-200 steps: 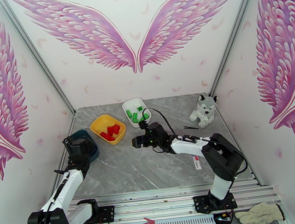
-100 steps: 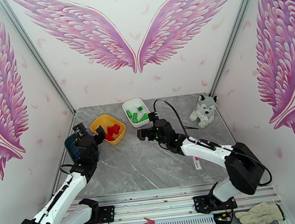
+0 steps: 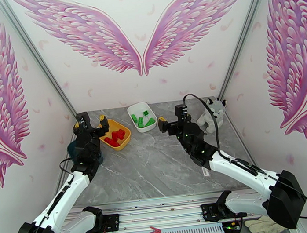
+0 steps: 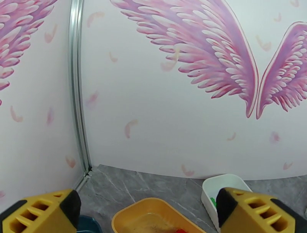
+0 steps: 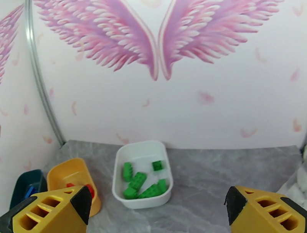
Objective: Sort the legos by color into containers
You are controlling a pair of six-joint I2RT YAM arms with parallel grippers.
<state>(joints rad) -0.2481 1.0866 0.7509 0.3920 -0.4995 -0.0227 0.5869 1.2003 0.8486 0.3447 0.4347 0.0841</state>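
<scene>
Left pincer gapes wide, empty, centre-left by the yellow dish of red legos — right pincer equally wide, right of the white dish.

The left tool hangs over the table with its jaws spread wide, and the yellow dish of red bricks is just to its right. The right tool gapes as wide, with the white dish of green bricks to its left and the toy dog to its right.

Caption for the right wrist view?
Open yellow fingers frame a white dish of green legos beside a yellow dish and a teal dish.
</scene>
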